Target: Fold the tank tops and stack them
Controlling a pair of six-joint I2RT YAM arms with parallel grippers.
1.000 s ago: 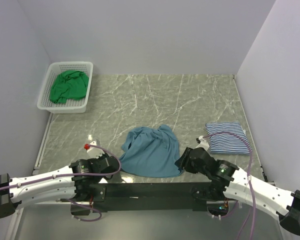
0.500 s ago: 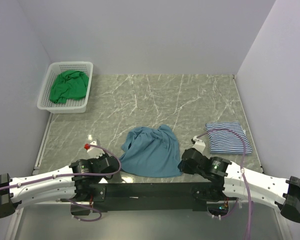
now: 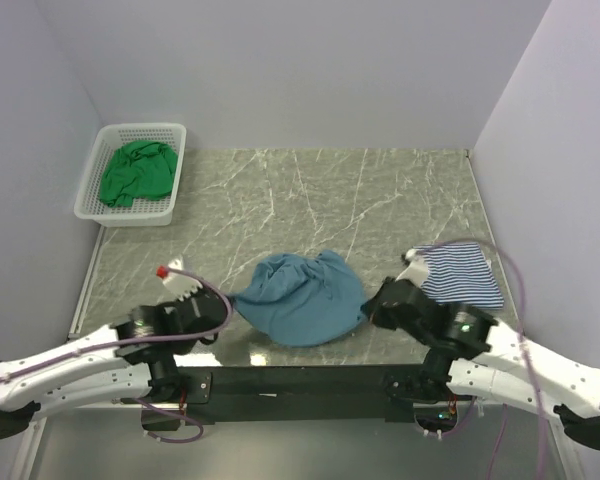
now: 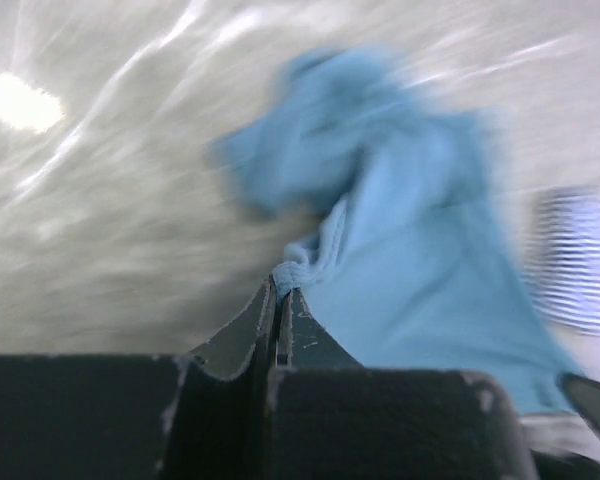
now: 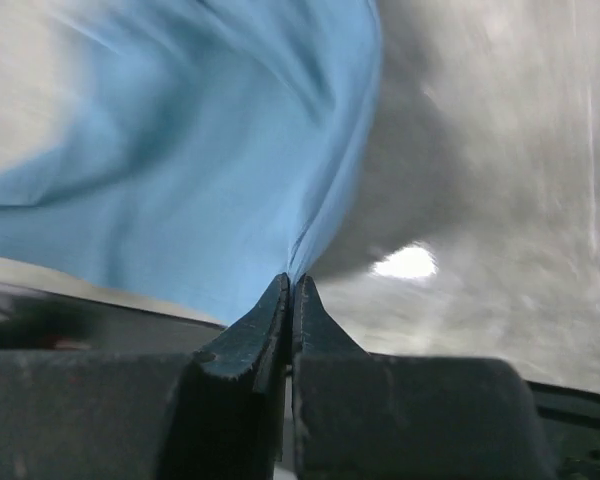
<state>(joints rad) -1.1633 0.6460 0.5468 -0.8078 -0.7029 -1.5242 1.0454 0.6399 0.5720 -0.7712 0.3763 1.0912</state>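
Nearest, the left claw (image 4: pixel 283 290) and right claw (image 5: pixel 291 283) each pinch shut on a side edge of the limp teal-blue cloth tank top (image 3: pixel 300 300) bunched on the grey marble worktop (image 3: pixel 310 200), which, light and floppy, probably needs corner holds to spread.

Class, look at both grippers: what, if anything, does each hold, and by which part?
Both pinch the teal-blue tank top: the left gripper its left edge, the right gripper its right edge.

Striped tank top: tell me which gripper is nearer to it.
Right. The right gripper pinches the right edge of the teal top, just left of the striped tank top; the left gripper pinches the opposite edge, farther left.
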